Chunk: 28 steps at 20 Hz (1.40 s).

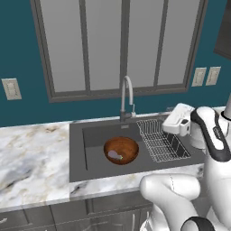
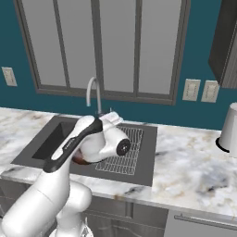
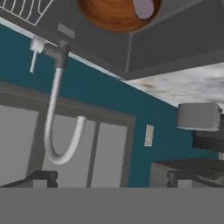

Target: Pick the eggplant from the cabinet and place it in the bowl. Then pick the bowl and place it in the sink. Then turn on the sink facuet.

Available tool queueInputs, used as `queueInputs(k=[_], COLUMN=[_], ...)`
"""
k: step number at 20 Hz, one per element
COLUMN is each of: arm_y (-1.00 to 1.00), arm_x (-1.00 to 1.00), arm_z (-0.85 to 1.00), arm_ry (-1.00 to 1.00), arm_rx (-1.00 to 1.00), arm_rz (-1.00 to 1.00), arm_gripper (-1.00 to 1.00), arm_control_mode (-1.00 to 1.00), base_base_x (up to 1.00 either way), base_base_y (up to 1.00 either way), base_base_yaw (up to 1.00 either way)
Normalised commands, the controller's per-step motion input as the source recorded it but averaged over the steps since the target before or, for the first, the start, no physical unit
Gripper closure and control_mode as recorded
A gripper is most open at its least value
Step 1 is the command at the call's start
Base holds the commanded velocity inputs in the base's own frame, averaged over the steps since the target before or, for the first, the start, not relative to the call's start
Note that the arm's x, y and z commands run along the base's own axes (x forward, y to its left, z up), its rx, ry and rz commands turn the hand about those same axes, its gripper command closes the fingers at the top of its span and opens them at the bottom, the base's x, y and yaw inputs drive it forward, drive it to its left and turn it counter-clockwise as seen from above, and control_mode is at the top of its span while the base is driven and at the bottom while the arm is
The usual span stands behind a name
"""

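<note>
Faucet (image 1: 127, 97): we see it upright at frame centre, its arched spout curving toward the basin.
Sink (image 1: 90, 158): holds the bowl (image 1: 121, 150) at centre.
Bowl contents: the eggplant (image 1: 114, 156), looking pale grey.
Gripper (image 3: 111, 179): jaws spread wide, holding nothing.

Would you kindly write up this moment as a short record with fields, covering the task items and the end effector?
bowl: reddish-brown bowl sits inside the sink, left of the white wire rack
eggplant: small purplish eggplant lies in the bowl
faucet: gooseneck faucet stands behind the basin; no water seen running
end effector: end effector open, empty, facing the faucet, upside down in the hand view
stage: bowl already in sink, faucet step remains
</note>
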Motion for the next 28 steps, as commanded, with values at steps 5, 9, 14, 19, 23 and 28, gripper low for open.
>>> queueInputs(k=[5,9,14,19,23,28], arm_y=[-0.03,0.00,0.01,0.00,0.00,0.00], arm_x=[0.57,0.46,0.64,0.62,0.61,0.69], arm_z=[-0.20,-0.18,-0.27,-0.33,-0.38,-0.29], arm_ry=[0.04,0.00,0.00,0.00,0.00,0.00], arm_rx=[0.21,0.01,0.00,0.00,0.00,0.00], arm_rz=[-0.03,0.00,0.00,0.00,0.00,0.00], arm_gripper=[-1.00,-1.00,-1.00,-1.00,-1.00,-1.00], arm_control_mode=[-1.00,-1.00,-1.00,-1.00,-1.00,-1.00], base_base_x=[0.00,0.00,0.00,0.00,0.00,0.00], base_base_y=[0.00,0.00,0.00,0.00,0.00,0.00], base_base_yaw=[0.00,0.00,0.00,0.00,0.00,0.00])
